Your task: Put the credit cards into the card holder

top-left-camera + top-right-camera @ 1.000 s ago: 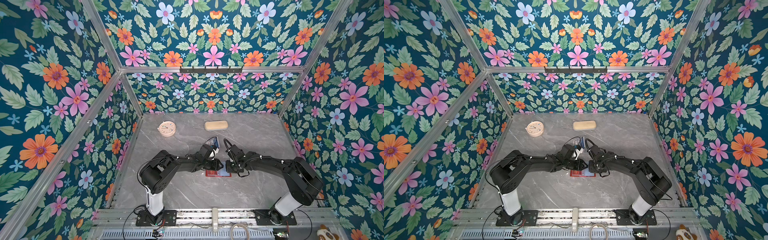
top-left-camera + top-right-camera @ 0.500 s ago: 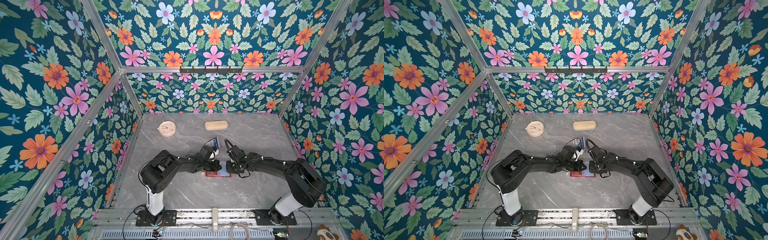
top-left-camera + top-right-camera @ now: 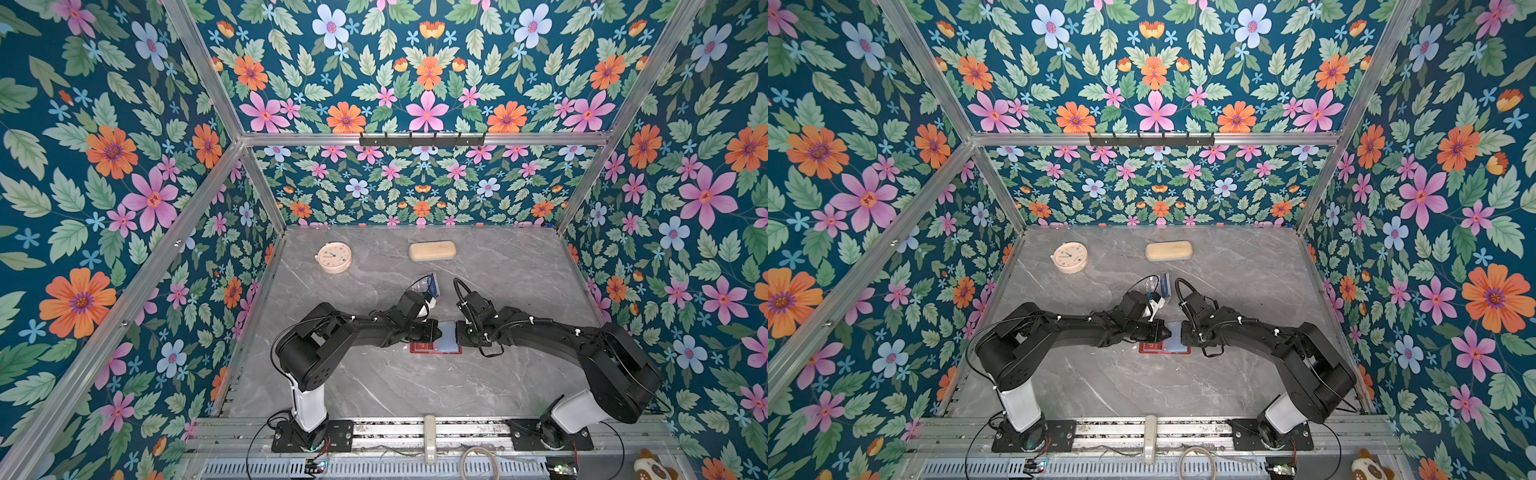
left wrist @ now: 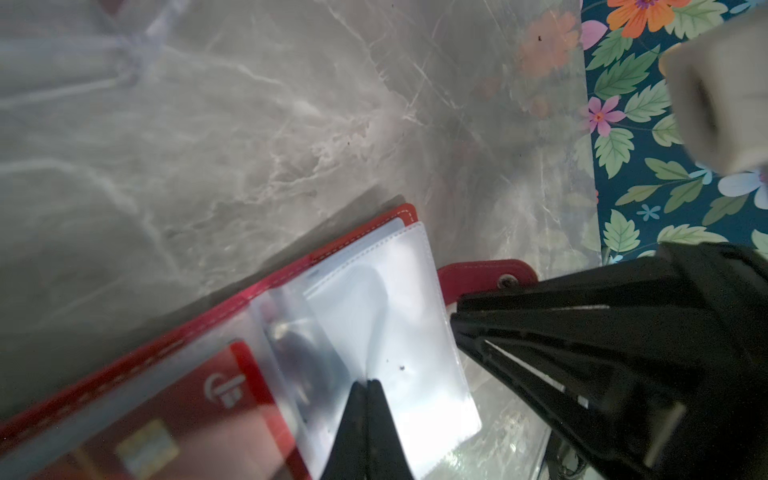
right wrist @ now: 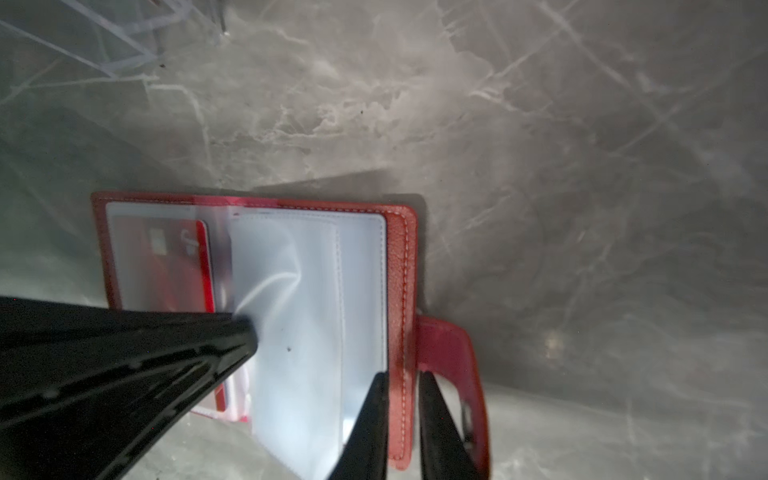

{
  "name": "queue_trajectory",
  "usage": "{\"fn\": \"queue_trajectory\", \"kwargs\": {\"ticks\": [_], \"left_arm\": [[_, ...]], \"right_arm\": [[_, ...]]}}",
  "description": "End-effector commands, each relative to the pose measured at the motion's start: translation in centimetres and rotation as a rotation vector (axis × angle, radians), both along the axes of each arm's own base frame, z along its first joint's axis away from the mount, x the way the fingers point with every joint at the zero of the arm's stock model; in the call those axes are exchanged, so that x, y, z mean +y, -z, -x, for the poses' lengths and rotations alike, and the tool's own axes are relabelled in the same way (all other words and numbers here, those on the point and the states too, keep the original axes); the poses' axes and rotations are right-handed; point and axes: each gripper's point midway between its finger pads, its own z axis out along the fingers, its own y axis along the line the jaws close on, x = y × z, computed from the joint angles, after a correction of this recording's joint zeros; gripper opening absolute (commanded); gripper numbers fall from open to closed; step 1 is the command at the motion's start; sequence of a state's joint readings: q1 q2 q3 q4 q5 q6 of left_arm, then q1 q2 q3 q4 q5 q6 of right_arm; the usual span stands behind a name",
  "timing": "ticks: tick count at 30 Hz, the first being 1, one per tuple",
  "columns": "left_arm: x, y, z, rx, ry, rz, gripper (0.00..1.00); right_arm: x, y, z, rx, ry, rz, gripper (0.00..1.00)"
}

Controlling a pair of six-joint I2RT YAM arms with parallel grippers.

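the small red leather-look card holder [image 3: 424, 348] is being held open flat on the grey marble-patterned table [image 3: 374, 386], near the middle in both top views, between the two black arms. its clear plastic sleeves are being shown spread inside the cover in the wrist views.

the left gripper [image 4: 368, 384] is being seen with its black fingers pressed together. one clear plastic sleeve [image 5: 291, 299] is being pinched at its edge between them and is being bowed up off the pages below.

the right gripper [image 5: 402, 380] is being seen with only a narrow gap between its fingers. the stitched edge of the holder's red cover is being seen in that gap, not clamped, just beside the red snap-button tab [image 5: 453, 353]. in a top view the two grippers are being shown almost tip to tip over the holder, left [image 3: 435, 332] and right [image 3: 457, 334].

a red plastic card with a chip [image 5: 166, 270] is being carried inside a sleeve on the page away from the tab.

a blue card [image 3: 432, 286] is being propped in the clear acrylic stand [image 3: 420, 283], farther back on the table and apart from the holder. whether more cards are being held there cannot be told.

a round peach clock [image 3: 334, 257] and a beige oblong case [image 3: 432, 250] are being left near the back wall, well apart from both grippers.
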State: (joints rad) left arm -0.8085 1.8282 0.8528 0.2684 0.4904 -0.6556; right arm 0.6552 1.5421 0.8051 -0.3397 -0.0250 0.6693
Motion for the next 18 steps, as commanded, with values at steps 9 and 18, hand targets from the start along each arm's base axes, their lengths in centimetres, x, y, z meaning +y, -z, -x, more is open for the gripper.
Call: {"fn": "queue_trajectory", "kwargs": {"ticks": [9,18], "left_arm": [[0.4,-0.7,-0.2,-0.031,-0.016,0.004,0.07],[2.5,-2.4,-1.2,-0.147,-0.096,-0.039,0.32]], "right_arm": [[2.4,-0.7,-0.6,0.006,-0.052,-0.083,0.23],[4.8,-1.7,-1.1,-0.01,-0.125,-0.19,0.26]]}}
